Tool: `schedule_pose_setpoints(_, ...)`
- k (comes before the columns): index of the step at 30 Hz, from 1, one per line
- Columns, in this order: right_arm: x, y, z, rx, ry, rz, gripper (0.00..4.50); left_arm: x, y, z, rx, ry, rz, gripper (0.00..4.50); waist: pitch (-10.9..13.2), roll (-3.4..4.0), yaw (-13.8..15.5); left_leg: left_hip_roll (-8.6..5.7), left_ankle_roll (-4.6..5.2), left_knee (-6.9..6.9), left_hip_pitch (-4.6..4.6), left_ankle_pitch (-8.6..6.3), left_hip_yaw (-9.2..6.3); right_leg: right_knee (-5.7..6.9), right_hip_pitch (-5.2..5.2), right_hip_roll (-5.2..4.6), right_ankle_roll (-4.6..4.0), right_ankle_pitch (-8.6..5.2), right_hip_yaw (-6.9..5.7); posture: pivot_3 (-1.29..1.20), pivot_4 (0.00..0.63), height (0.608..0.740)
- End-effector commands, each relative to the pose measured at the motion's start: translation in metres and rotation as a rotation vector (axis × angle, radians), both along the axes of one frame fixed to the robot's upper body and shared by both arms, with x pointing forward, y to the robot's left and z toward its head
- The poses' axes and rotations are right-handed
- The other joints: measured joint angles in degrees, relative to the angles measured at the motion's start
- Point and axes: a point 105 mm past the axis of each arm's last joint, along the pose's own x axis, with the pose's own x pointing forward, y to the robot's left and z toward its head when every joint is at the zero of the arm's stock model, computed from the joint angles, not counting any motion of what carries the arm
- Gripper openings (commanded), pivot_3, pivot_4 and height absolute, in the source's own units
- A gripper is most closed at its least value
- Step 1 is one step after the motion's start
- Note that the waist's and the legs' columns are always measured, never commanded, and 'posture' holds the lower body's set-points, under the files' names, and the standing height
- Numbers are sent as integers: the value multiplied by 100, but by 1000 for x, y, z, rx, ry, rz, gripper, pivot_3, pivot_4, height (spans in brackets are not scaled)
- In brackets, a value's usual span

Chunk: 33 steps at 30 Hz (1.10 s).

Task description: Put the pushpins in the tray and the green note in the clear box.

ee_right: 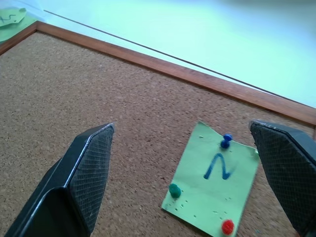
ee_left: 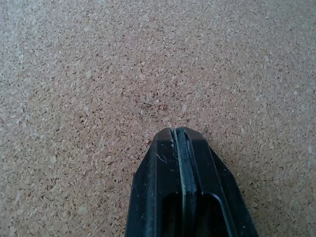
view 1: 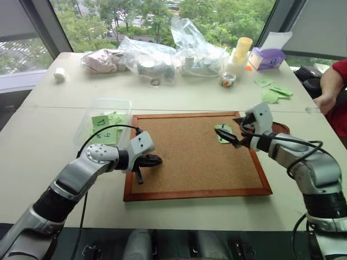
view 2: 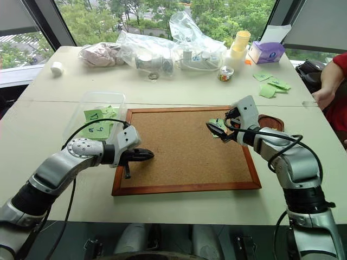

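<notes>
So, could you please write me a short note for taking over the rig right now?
Left hand: shut, empty, low over the corkboard near its left edge.
Right hand: open, empty, aimed at the green note, not touching it.
Green note: pinned to the corkboard's far right part by three pushpins: blue pushpin, green pushpin, red pushpin.
Tray: just past the corkboard's right edge, behind the right arm.
Clear box: left of the corkboard, already holding other green notes.
Done: nothing yet.
Left: pull the three pushpins into the tray, then move the note to the clear box.
</notes>
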Motion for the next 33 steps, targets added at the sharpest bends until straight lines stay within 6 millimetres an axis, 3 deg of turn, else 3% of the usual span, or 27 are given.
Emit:
schedule_pose_setpoints(1,12,-5,3,-19,-36,-7,4500,0,8,-19,90,27,17,9,-3,1,-8,-1,1,0,0,0,0,0,1,-1,0,0,0,0,150,735)
schedule_pose_setpoints(8,29,-15,-12,-20,-15,-24,4500,-4,6,-15,90,28,-3,9,-7,7,-30,2,1,-2,29,0,3,3,24,1,1,1,1,0,150,735)
schedule_pose_setpoints(20,44,-14,-15,37,-16,-14,4500,-5,3,-14,95,23,7,9,-7,9,-27,3,0,-2,33,0,5,7,27,-1,2,1,2,0,150,735)
schedule_pose_setpoints(24,45,-12,-19,31,-4,-9,3179,-5,2,-13,94,22,12,0,-8,9,-32,3,0,-2,35,0,5,8,28,0,2,1,2,0,150,735)
schedule_pose_setpoints(30,48,-13,-18,39,-12,-16,80,-6,0,-11,94,22,14,0,-8,10,-35,3,0,-2,39,0,6,8,31,-1,2,1,2,0,150,735)
schedule_pose_setpoints(33,48,-14,-17,38,-17,-20,29,-6,0,-11,96,24,13,0,-8,11,-41,5,0,-5,41,0,6,8,31,0,2,1,2,0,150,735)
